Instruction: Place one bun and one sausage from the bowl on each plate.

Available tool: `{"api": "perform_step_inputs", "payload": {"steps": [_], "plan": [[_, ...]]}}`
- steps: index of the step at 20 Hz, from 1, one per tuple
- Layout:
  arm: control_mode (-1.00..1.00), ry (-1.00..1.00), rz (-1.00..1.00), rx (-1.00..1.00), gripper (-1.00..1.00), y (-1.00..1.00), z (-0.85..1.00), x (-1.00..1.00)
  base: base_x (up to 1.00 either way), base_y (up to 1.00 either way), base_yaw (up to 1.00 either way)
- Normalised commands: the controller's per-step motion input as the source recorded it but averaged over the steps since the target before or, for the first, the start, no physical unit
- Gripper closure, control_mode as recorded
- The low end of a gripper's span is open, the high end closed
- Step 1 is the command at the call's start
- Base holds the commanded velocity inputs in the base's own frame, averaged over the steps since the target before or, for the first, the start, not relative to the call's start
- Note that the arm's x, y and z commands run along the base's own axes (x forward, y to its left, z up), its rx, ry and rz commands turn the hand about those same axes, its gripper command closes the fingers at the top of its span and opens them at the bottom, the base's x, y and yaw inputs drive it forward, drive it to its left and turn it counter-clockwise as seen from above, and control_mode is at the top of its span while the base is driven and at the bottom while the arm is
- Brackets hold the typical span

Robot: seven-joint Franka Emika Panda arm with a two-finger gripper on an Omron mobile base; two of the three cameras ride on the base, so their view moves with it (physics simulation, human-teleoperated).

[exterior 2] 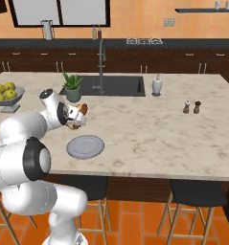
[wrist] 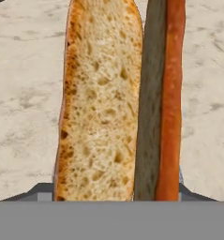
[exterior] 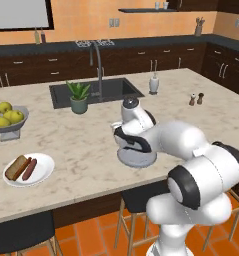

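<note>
Clearly gripped, a bun (wrist: 101,103) fills the hand view: our gripper (exterior 2: 77,117) is pinching it, jaws held wide by the bread, and its long axis runs straight away from the hand, cut face and orange-brown crust side by side. In the right base view we see the bun's tip poking out beyond the wrist, above and just to the left of the grey plate (exterior 2: 85,146), which lies bare on the marble island counter (exterior 2: 149,134). So the coming move turns on a short drop toward the near edge. From the left base view, the arm covers much of that plate, but we gain what the other side misses: the white plate (exterior: 43,172) far to the left, already carrying a bun and a sausage (exterior: 29,169).
</note>
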Motion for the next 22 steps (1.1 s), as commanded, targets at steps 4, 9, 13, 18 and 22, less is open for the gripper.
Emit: {"api": "perform_step_inputs", "payload": {"steps": [4,9,13,18,22], "plan": [[-1.00,0.66,0.03,0.08,1.00,-0.06,-0.89,0.58,0.00,0.00,0.00],[-1.00,0.29,0.00,0.01,1.00,0.01,-0.83,0.22,0.00,0.00,0.00],[-1.00,0.13,0.00,0.00,1.00,0.00,-0.67,0.06,0.00,0.00,0.00],[-1.00,0.03,0.00,0.00,-1.00,-0.06,-0.08,-0.05,0.00,0.00,0.00],[-1.00,-0.04,-0.02,0.02,-1.00,-0.23,0.05,-0.94,0.00,0.00,0.00]]}}
